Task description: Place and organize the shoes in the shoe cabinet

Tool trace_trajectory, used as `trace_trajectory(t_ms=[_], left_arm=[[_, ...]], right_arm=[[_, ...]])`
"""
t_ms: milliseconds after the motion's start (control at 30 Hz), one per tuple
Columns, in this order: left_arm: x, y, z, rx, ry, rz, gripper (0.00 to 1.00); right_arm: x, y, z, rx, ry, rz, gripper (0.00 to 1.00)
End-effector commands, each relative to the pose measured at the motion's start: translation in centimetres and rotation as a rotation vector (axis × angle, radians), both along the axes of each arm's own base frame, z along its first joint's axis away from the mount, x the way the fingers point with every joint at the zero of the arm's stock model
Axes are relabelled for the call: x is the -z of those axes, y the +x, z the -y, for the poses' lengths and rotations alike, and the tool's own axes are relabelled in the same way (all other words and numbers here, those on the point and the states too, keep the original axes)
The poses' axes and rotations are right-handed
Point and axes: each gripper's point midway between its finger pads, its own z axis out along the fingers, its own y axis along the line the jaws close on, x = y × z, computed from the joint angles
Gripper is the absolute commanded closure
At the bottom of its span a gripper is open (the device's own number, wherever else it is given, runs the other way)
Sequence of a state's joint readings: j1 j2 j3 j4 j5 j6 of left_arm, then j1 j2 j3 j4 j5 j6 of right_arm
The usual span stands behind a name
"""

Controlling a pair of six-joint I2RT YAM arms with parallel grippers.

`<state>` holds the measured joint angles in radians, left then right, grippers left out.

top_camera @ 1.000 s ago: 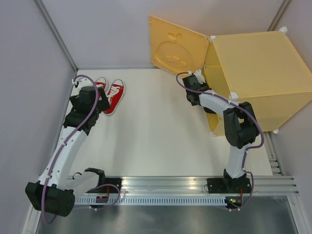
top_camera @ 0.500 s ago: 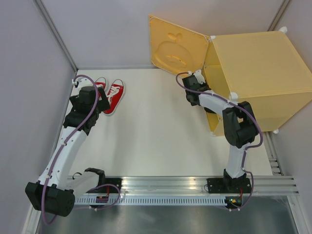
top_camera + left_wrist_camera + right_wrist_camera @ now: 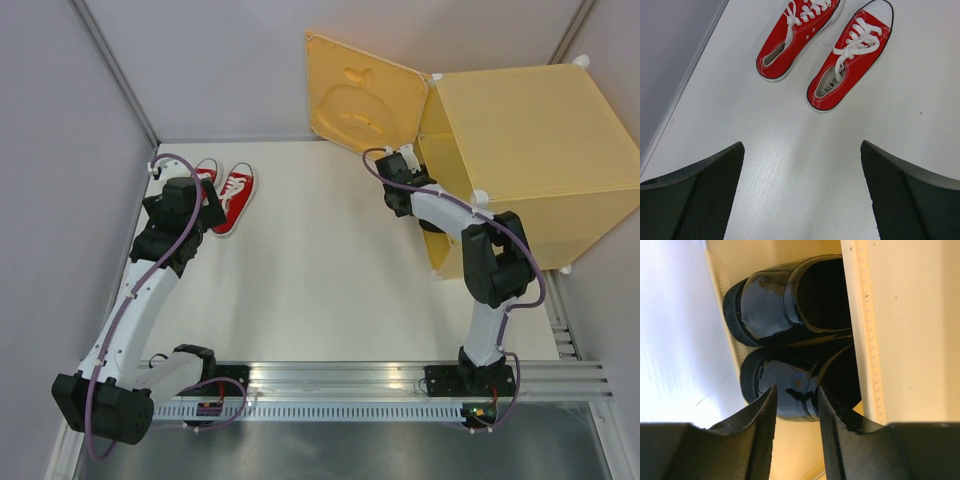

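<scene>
Right elbow (image 3: pixel 496 266) shifted slightly | right claw (image 3: pixel 796 390) narrowly parted, black shoes (image 3: pixel 771 305) just beyond

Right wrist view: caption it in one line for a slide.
Right tool poised before two glossy black dress shoes, side by side inside the yellow cabinet.

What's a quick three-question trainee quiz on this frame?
1. True or false: the sneakers sit inside the cabinet.
2. Which shoes are in the cabinet? A) the sneakers B) the black shoes C) none
3. Fill in: the left gripper hangs over the sneakers with its jaws ___.

Key: 1 false, they lie on the table; 2 B; 3 open.
</scene>
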<state>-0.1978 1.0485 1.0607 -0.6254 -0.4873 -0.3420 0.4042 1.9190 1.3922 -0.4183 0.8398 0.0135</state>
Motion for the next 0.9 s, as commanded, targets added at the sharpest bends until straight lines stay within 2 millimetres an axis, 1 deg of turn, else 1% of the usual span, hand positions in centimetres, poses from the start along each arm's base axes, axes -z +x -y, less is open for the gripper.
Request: trace_trajectory(t_ms=[0,33,67,133,200,233,267,333,367,400,467,533,567,700,733,800,833,867], left_arm=[[-0.7,0.5,0.0,0.015,0.008,0.029,0.00],[-0.6,0.5,0.1,0.017,0.009,0.025,0.00],[-0.7,0.5,0.0,0.016,0.009,0.030,0.00],[-0.7,0.6,0.1,0.020,0.007,0.029,0.00],[-0.7,0.5,0.1,0.020,0.007,0.031,0.00],[-0.7,0.5,0.1,0.021,0.006,0.029,0.00],[-0.7,0.5,0.1,0.020,0.007,0.028,0.00],[-0.7,0.5,0.1,0.020,0.005,0.031,0.00],[-0.7,0.5,0.1,0.021,0.006,0.031,0.00],[-0.7,0.5,0.1,0.021,0.006,0.031,0.00],[-0.7,0.5,0.1,0.021,0.006,0.029,0.00],[-0.7,0.6,0.2,0.022,0.005,0.029,0.00],[-0.7,0.6,0.2,0.022,0.005,0.029,0.00],[-0.6,0.6,0.2,0.023,0.003,0.028,0.00],[-0.6,0.6,0.2,0.022,0.002,0.027,0.00],[-0.5,0.6,0.3,0.024,0.000,0.023,0.00],[-0.3,0.6,0.3,0.025,0.000,0.018,0.00],[-0.4,0.7,0.3,0.026,-0.001,0.019,0.00]], right_arm=[[-4.2,0.1,-0.9,-0.024,0.099,0.072,0.53],[-4.4,0.1,-1.4,-0.045,0.125,0.074,0.52],[-5.0,0.1,-1.7,-0.055,0.144,0.087,0.52],[-5.9,0.0,-2.5,-0.083,0.184,0.105,0.49],[-6.2,0.1,-3.4,-0.117,0.229,0.115,0.43],[-6.4,0.1,-3.5,-0.124,0.242,0.118,0.43],[-6.5,0.1,-4.1,-0.150,0.272,0.115,0.43],[-6.7,0.0,-5.0,-0.188,0.315,0.112,0.43],[-6.4,-0.1,-5.4,-0.207,0.335,0.103,0.43],[-6.3,0.0,-6.4,-0.244,0.381,0.102,0.43],[-6.1,-0.4,-7.2,-0.272,0.425,0.093,0.43],[-6.2,-0.6,-7.6,-0.278,0.452,0.095,0.43],[-6.0,-0.9,-7.6,-0.279,0.460,0.089,0.43],[-7.0,-1.5,-8.5,-0.310,0.531,0.119,0.43],[-7.6,-1.9,-9.2,-0.344,0.571,0.122,0.43],[-8.0,-2.5,-10.1,-0.376,0.627,0.120,0.43],[-9.0,-3.1,-11.1,-0.419,0.677,0.129,0.43],[-8.8,-3.7,-11.5,-0.433,0.706,0.121,0.43]])
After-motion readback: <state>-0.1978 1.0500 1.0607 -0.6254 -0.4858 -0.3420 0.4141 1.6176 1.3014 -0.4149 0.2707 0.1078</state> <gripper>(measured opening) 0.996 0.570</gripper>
